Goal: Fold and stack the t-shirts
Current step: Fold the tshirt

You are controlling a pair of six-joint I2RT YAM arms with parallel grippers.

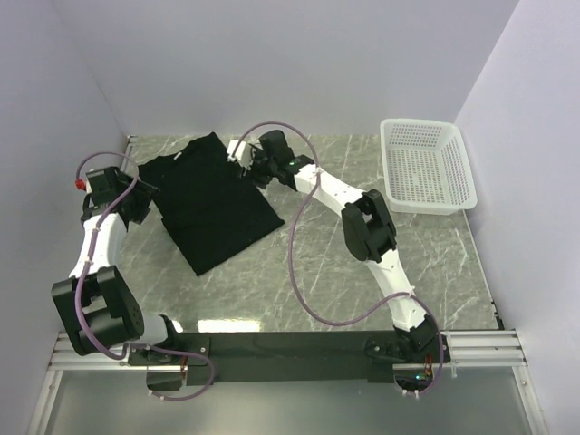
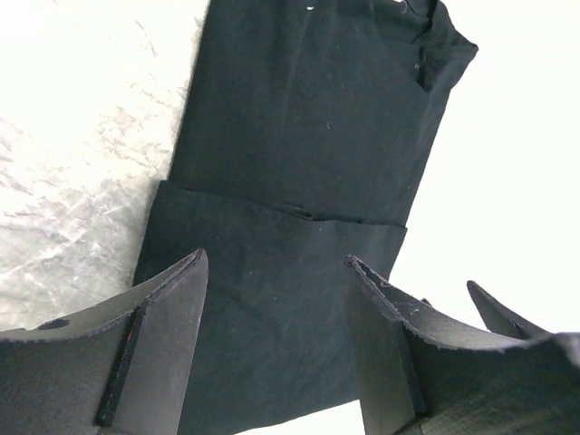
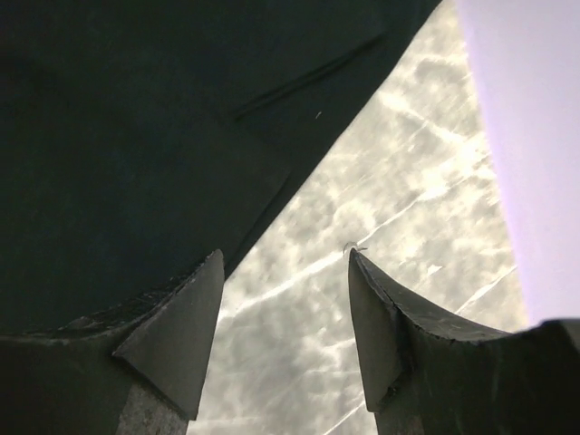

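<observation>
Spread wide, holding nothing: left fingers over the black t-shirt, right fingers at its edge. Well apart on the worktop, a white basket.

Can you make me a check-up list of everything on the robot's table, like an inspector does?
Surface: grey marbled table, no spills seen.
Job's things: one black t-shirt lying flat at the far left, one layer folded over another; no stack yet.
Clutter: white basket at the far right, nothing seen in it.
Grippers: left gripper open over the shirt; right gripper open at the shirt's edge, holding nothing.
Cables: purple cables loop along both arms, off the shirt.
Surroundings: plain pale walls on three sides.
</observation>
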